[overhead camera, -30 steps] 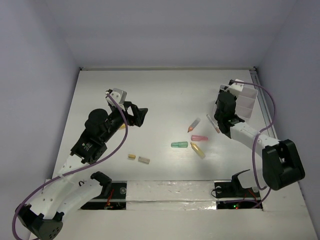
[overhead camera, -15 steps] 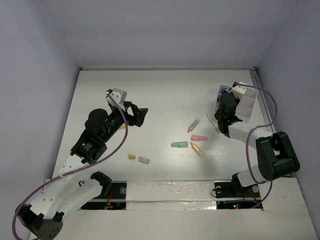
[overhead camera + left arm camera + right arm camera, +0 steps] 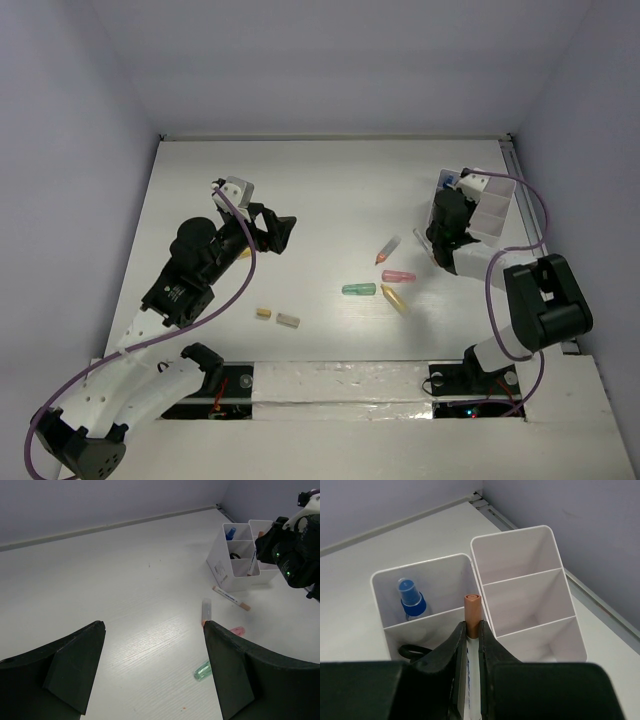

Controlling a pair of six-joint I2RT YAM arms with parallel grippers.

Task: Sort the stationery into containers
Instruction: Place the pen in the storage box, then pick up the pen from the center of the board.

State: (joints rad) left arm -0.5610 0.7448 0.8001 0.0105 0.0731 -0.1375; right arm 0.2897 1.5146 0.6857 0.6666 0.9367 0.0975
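Observation:
My right gripper (image 3: 471, 632) is shut on a white pen with a brown cap (image 3: 471, 611), held just above the white organizer (image 3: 512, 532). A blue-capped tube (image 3: 411, 599) and black scissor handles (image 3: 412, 651) sit in its left compartments. On the table lie a green marker (image 3: 358, 290), a pink marker (image 3: 398, 276), a yellow marker (image 3: 395, 300), a clear marker (image 3: 388, 249), a yellow eraser (image 3: 263, 313) and a grey eraser (image 3: 288, 320). My left gripper (image 3: 280, 232) hangs open over the table's left half, holding nothing.
Another brown-capped pen (image 3: 231, 598) lies on the table beside the organizer (image 3: 220, 565). The organizer stands near the table's right edge rail (image 3: 512, 160). The back wall runs along the far edge.
The right arm's elbow has swung in towards the organizer while its gripper stays over it with the pen. The left arm has not moved.

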